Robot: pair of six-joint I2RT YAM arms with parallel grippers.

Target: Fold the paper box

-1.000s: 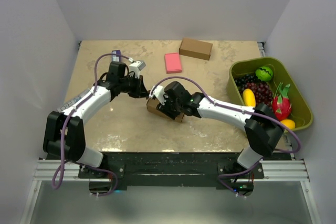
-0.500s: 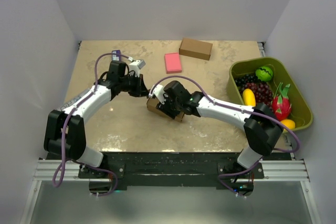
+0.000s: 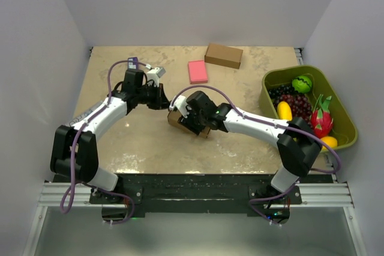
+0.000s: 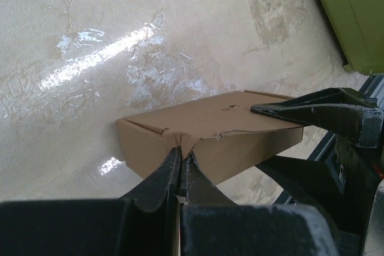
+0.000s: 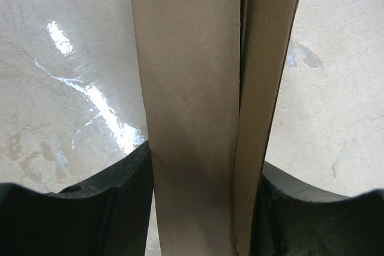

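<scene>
Near the middle of the beige, mottled, stone-look table (image 3: 144,148), just ahead of both arms: the plain brown thin-cardboard paper box (image 3: 175,122), folded up into a small flat carton. Clamped across its narrow thickness by the right gripper (image 3: 195,118), one black finger (image 5: 120,202) pressed flat to each broad face, no gap on either side. Over at the other end, the left gripper (image 4: 180,155), closed right up, fingertips together, nosing against the carton's upper edge exactly where a small flap corner puckers and crumples. Any sliver of card pinched there? Cannot tell.

Matte, fibrous, unprinted card. Crisp creases along the long edges, and a seam running lengthwise between two layers in the right wrist view. Slight buckling along the top panel near the crumpled corner. Glossy glare streaks across the tabletop beside it.

Farther back, well apart from the carton: a pink rectangular block (image 3: 197,71) and a closed brown cardboard box (image 3: 224,55). Off to the right, an olive-green plastic bin (image 3: 285,70) full of toy fruit.
</scene>
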